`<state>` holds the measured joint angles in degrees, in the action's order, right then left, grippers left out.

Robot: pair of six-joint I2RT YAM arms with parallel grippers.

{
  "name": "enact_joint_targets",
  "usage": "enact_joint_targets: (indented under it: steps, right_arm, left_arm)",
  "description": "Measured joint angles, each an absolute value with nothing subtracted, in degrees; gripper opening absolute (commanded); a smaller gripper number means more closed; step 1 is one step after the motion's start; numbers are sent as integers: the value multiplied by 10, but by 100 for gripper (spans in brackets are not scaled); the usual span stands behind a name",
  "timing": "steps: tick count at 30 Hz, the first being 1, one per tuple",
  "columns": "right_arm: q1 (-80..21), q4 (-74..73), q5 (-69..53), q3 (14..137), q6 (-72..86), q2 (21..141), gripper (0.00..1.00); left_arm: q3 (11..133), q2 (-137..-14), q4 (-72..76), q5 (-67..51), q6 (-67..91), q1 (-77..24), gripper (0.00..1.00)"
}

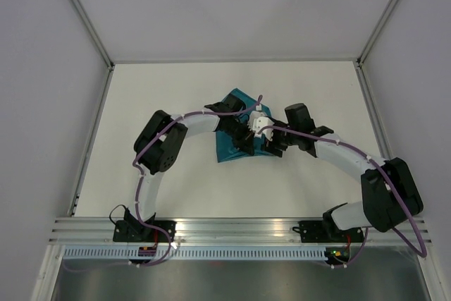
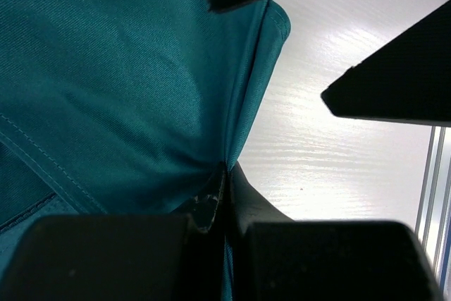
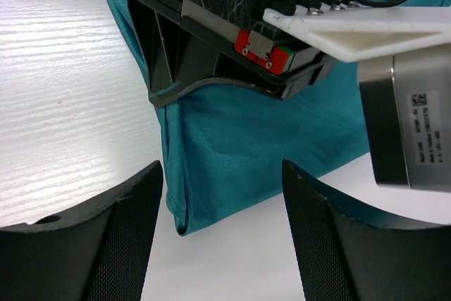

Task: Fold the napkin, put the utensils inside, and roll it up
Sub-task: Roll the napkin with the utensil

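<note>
The teal napkin (image 1: 227, 150) lies folded in the middle of the white table, mostly covered by both grippers. My left gripper (image 1: 245, 134) is shut on a fold of the napkin (image 2: 127, 82); the cloth runs pinched between its jaws (image 2: 227, 177). My right gripper (image 1: 272, 144) hovers open just right of it, its fingertips (image 3: 127, 223) spread either side of the napkin's folded corner (image 3: 232, 167) without touching it. The right gripper's midpoint (image 3: 222, 199) is over the cloth beside that corner. The left gripper's body (image 3: 225, 40) fills the top of the right wrist view. No utensils are in view.
Grey walls enclose the white table (image 1: 162, 103) on three sides. An aluminium rail (image 1: 232, 227) runs along the near edge, seen also as a rail (image 2: 437, 195) in the left wrist view. The right gripper's black fingers (image 2: 394, 75) hang close above the cloth edge.
</note>
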<state>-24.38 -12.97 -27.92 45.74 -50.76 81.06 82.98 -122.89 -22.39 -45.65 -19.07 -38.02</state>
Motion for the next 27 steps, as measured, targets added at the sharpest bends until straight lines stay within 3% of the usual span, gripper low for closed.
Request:
enact_joint_targets:
  steps: [15, 27]
  right_arm:
    - [-288, -103, -268, 392, -518, 787, 74]
    - [-330, -48, -219, 392, -525, 856, 74]
  left_arm:
    - [841, -1242, -236, -472, -190, -380, 2]
    - [848, -1244, -244, -473, -190, -380, 2]
